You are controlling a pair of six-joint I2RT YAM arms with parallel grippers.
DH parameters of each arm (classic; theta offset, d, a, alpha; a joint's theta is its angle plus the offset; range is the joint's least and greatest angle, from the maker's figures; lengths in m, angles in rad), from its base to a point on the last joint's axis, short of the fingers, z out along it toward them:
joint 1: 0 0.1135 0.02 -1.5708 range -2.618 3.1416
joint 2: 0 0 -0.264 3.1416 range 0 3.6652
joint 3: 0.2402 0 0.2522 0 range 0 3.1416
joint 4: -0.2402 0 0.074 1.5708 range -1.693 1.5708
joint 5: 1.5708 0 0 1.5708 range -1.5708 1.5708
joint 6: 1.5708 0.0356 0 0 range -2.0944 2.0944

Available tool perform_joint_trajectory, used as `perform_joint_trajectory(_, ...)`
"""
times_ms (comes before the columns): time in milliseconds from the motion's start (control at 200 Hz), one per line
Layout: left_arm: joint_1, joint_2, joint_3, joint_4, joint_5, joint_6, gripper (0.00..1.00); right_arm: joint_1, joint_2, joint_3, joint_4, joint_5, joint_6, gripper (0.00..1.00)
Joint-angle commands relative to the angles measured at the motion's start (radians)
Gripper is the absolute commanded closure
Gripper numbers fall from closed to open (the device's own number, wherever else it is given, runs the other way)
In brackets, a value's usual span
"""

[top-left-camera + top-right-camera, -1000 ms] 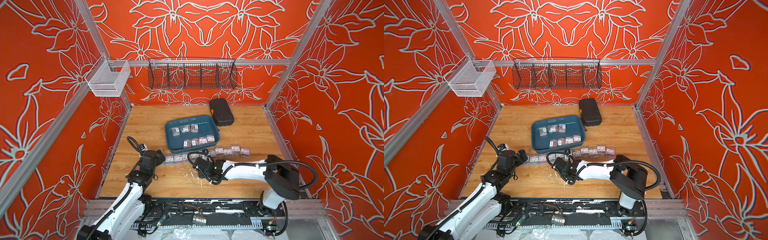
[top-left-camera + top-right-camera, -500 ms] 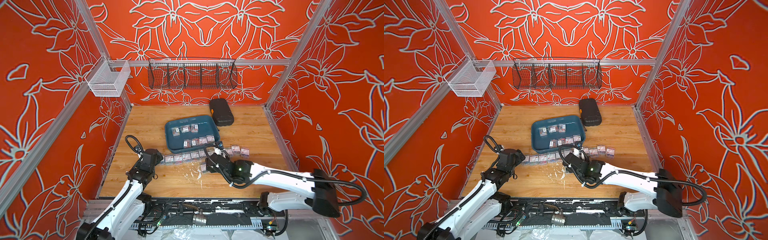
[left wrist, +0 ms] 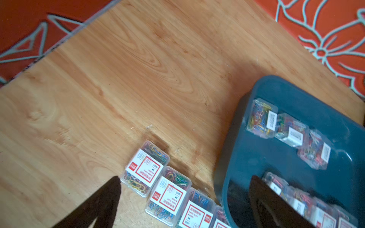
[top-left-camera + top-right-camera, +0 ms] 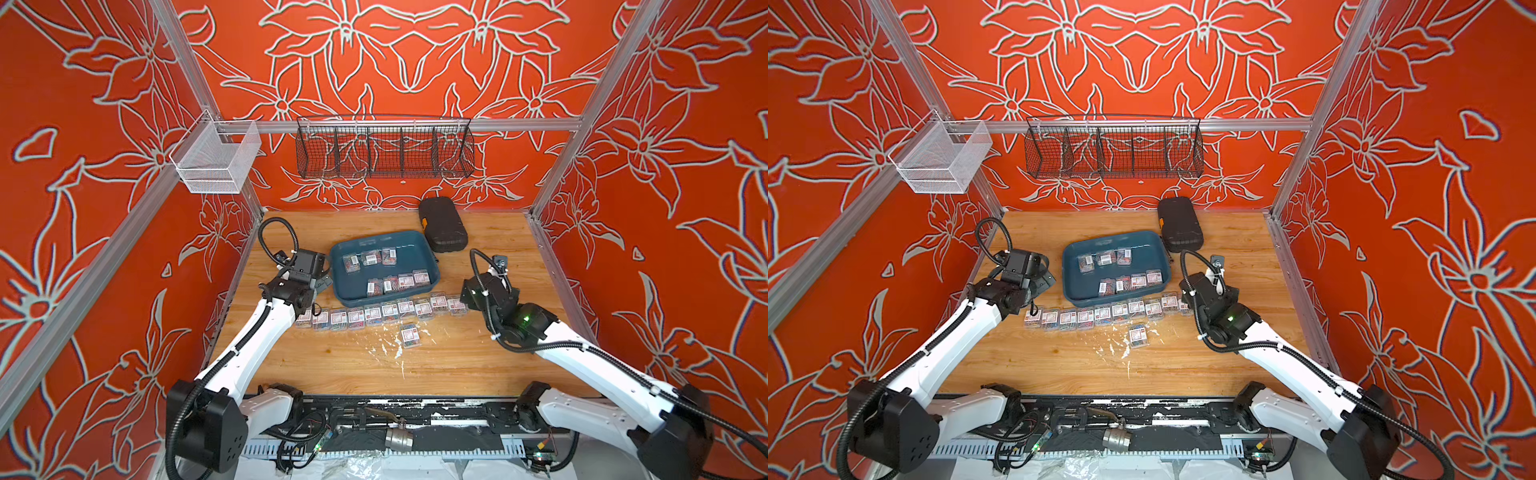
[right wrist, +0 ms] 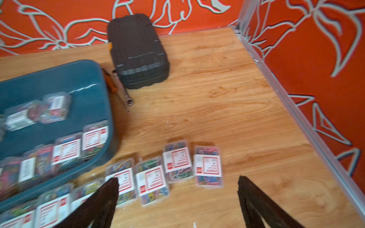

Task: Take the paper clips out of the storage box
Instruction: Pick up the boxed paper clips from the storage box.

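The table (image 4: pixel 478 365) shows smooth, light wood grain. The storage box (image 4: pixel 415 253) is glossy teal plastic. The paper clips (image 4: pixel 409 336) sit in clear plastic boxes with paper labels. The black case (image 4: pixel 444 226) looks matt and ribbed.

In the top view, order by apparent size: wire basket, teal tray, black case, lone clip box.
1. black wire wall basket
2. dark teal plastic tray, nearly equal
3. black hard case
4. lone clear paper-clip box

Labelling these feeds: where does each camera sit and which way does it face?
Both top views: high over the robot's base, looking down at the table; left arm, right arm show.
Left wrist: on its arm, facing down past open left gripper at clip boxes, tray.
Right wrist: on its arm, facing past open right gripper toward the black case.
Shared: the tray, in all four.
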State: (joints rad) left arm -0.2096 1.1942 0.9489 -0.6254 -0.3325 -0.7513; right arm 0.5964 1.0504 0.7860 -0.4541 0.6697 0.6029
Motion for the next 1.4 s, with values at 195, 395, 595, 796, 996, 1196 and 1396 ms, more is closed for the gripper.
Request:
perform_joint_trajectory(195, -0.060, 0.184, 0.184, -0.017, 0.188, 0.101, 0.03, -0.238, 0.148, -0.027, 0.070, 0.018, -0.028, 0.08)
perform_joint_trajectory(395, -0.089, 0.343, 0.305, -0.049, 0.218, 0.121, 0.12, -0.282, 0.198, -0.049, 0.115, 0.028, 0.010, 0.11)
perform_joint_trajectory(595, -0.129, 0.540, 0.479, -0.124, 0.166, 0.163, 0.18, -0.282, 0.187, -0.061, 0.111, 0.020, 0.021, 0.11)
perform_joint_trajectory(796, -0.129, 0.745, 0.644, -0.209, 0.072, 0.178, 0.26, -0.282, 0.189, -0.064, 0.112, 0.021, 0.023, 0.11)
perform_joint_trajectory(996, -0.126, 0.855, 0.710, -0.195, 0.027, 0.212, 0.26, -0.282, 0.219, -0.043, 0.100, 0.022, 0.024, 0.13)
perform_joint_trajectory(1196, -0.098, 0.917, 0.743, -0.174, 0.067, 0.244, 0.26, -0.282, 0.240, -0.025, 0.089, 0.019, 0.022, 0.14)
perform_joint_trajectory(1396, -0.066, 0.943, 0.747, -0.130, 0.118, 0.272, 0.25, -0.282, 0.244, -0.023, 0.089, 0.018, 0.021, 0.14)
